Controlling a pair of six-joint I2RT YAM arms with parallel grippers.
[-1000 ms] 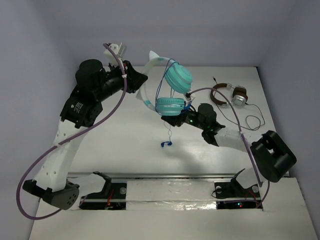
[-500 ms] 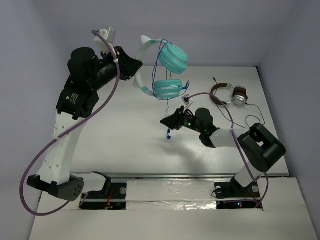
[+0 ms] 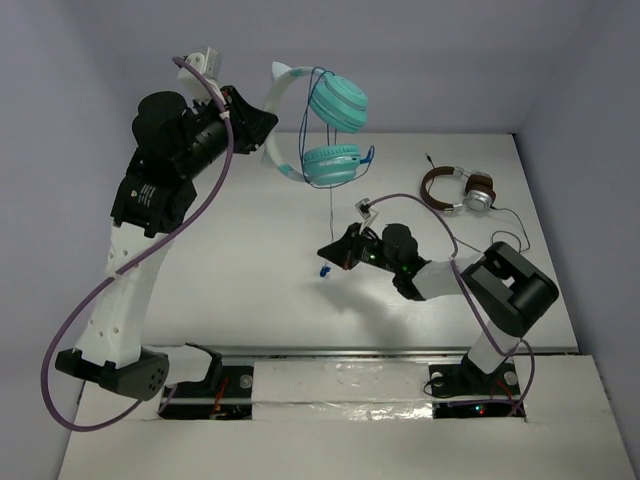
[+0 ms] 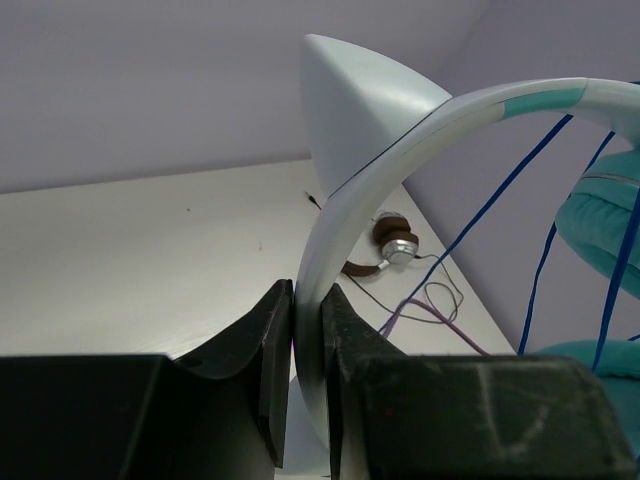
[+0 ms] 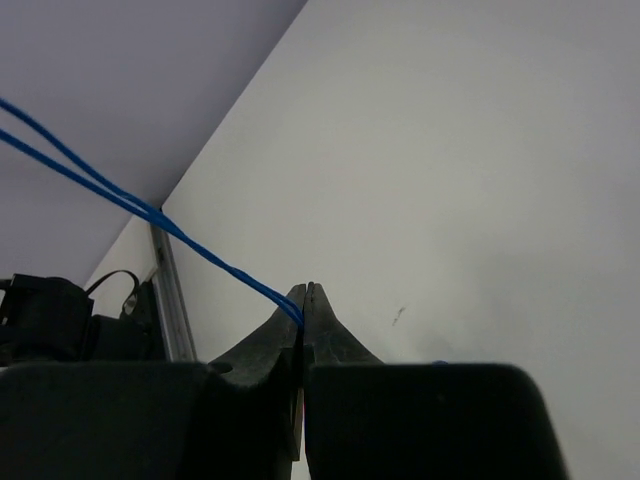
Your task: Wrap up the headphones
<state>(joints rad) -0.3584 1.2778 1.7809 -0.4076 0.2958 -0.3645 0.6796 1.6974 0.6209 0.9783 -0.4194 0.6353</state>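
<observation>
Upper centre of the top view, the teal headphones [image 3: 335, 100] hang in the air, their pale headband [image 4: 400, 150] clamped in the left pincer [image 4: 308, 330]. Mid-frame, the right pincer [image 3: 330, 252] is pinched tight on their blue cable [image 3: 331, 200], over the tabletop [image 3: 250, 250].

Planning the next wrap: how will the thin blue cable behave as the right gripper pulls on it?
Probably floppy: the cable hangs straight from the lifted headphones down to the right gripper. Thin, so likely light, and it might slip through the shut jaws if pulled hard.
</observation>
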